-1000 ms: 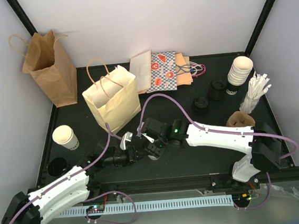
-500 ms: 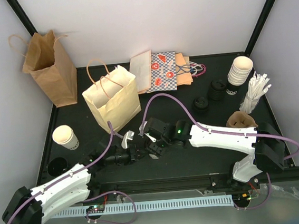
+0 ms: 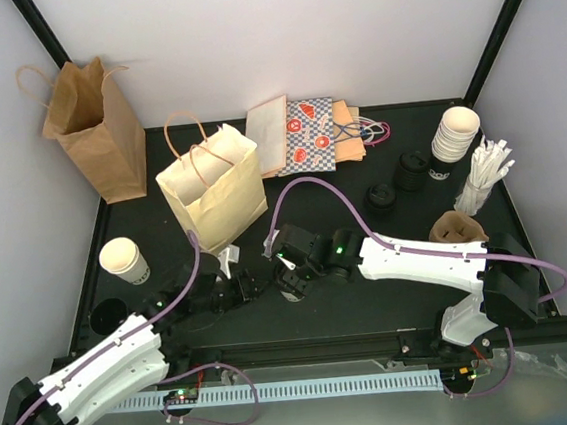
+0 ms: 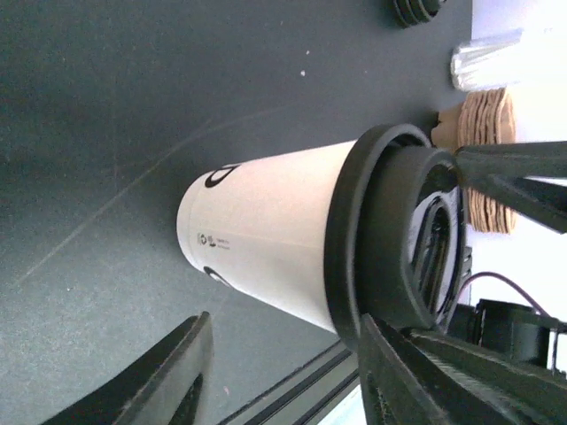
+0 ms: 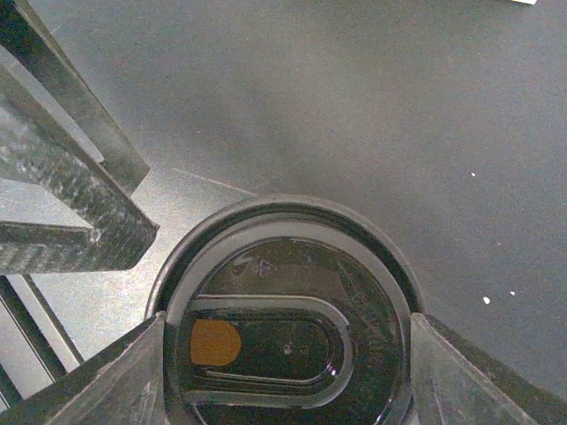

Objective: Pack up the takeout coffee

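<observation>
Black bench (image 3: 144,226), walled on three sides.

- White paper cup with a black plastic lid (image 4: 266,239): upright on the bench, near the middle of the front half. It is in front of the cream handled paper bag (image 3: 216,194) and apart from it. The right wrist view looks straight down on the lid, with the sip hole and an orange spot showing.
- Right fingers (image 5: 461,381): set down over the lidded cup from above, one finger against each side of the lid rim. They are closed onto the lid at roughly its width.
- Left fingers (image 4: 168,381): low, coming in from the left and pointing at the side of the cup. They are parted, with bare bench showing between one finger and the cup wall. They hold nothing.
- Open white paper cup without a lid (image 3: 122,260): upright at the left side of the bench, well apart from both arms.
- Stack of white paper cups (image 3: 455,134): far right corner.
- Bundle of white sticks (image 3: 486,175): just in front of that stack.
- Brown cardboard sleeves (image 3: 454,226): nearer than the sticks.
- Two stacks of black lids (image 3: 397,186): left of the cup stack.
- Brown paper bag (image 3: 94,125): upright at the far left.
- Flat patterned paper bags (image 3: 307,140): lying at the far middle of the bench.
</observation>
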Available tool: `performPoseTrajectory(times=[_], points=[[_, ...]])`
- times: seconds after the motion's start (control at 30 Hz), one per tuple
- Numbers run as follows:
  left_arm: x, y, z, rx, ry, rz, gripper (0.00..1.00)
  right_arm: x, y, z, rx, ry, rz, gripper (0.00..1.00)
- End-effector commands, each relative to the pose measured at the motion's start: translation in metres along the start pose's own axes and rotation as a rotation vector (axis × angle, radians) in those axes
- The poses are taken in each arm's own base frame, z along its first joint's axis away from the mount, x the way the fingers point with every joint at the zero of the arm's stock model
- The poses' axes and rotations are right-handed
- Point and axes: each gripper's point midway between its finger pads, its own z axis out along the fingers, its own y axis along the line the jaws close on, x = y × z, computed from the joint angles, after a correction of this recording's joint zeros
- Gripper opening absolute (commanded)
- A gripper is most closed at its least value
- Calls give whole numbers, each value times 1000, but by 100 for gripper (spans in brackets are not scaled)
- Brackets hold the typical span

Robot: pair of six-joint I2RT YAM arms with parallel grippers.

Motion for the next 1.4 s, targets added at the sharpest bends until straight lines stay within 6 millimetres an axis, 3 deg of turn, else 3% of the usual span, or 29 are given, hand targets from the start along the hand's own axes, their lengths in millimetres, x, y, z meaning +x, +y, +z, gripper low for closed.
performPoseTrajectory(times=[0.0, 0.23, 0.43, 0.67, 0.87, 1.13, 1.37], points=[[-25, -22, -12, 32, -103, 51, 51, 74, 4, 26, -15, 271, -18, 69], [-40, -48, -4, 98, -92, 115, 69, 71, 5, 23, -20, 262, -23, 69], [-40, -43, 15, 50, -15, 136, 69, 69, 6, 22, -23, 254, -24, 69], [-25, -24, 39, -1, 119, 125, 65, 63, 4, 21, -12, 232, -13, 69], [-24, -10, 39, -69, 124, 137, 62, 40, -4, 8, 33, 154, 3, 78], [-21, -2, 41, -109, 146, 145, 60, 3, -14, -18, 89, 36, 23, 100], [-24, -7, 40, -112, 146, 161, 60, -8, -18, -37, 99, -34, 52, 100]])
